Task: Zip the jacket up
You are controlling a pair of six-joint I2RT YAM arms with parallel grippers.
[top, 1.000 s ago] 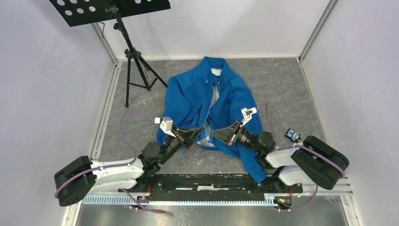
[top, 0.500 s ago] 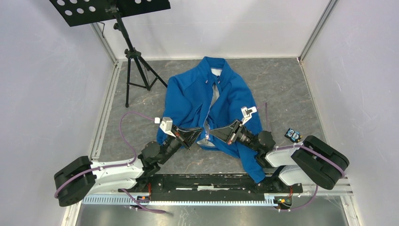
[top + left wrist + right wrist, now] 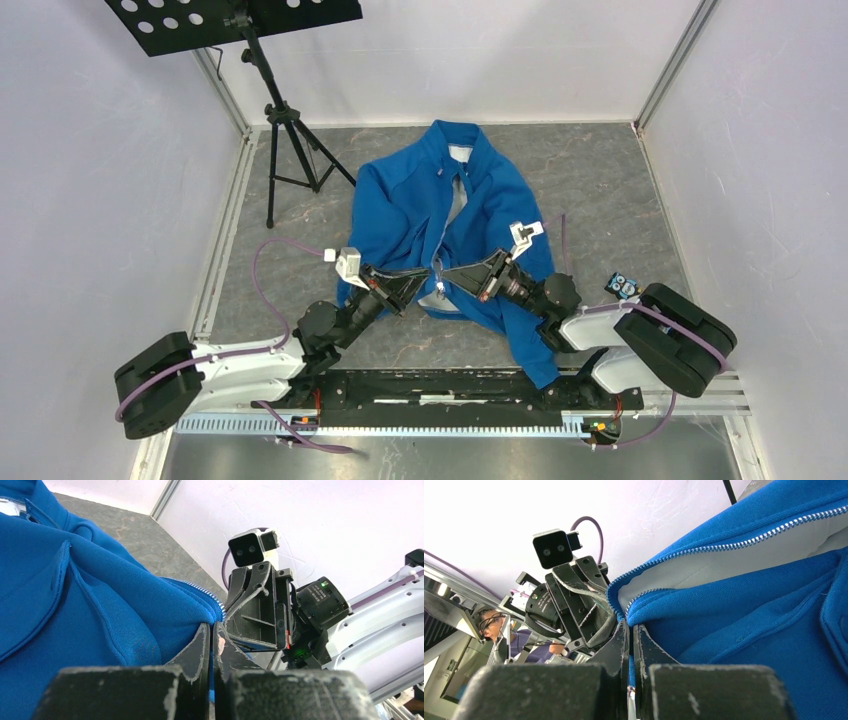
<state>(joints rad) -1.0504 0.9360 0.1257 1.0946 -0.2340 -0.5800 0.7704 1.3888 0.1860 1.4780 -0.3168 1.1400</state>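
Noted jacket (image 3: 400,205) spread front-up on desk (image 3: 600,180), collar far, zipper (image 3: 744,541) undone. Found left jaws and right jaws each clamped on a bottom front edge, tips nearly meeting. Judged step: mating zipper ends. Requires fine alignment first.

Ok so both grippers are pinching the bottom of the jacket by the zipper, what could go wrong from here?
The left gripper and right gripper sit almost tip to tip, so a small inward move could knock them together. Each pinches only a thin edge of the jacket, which may slip out. The zipper teeth gape apart above, so the halves may misalign.
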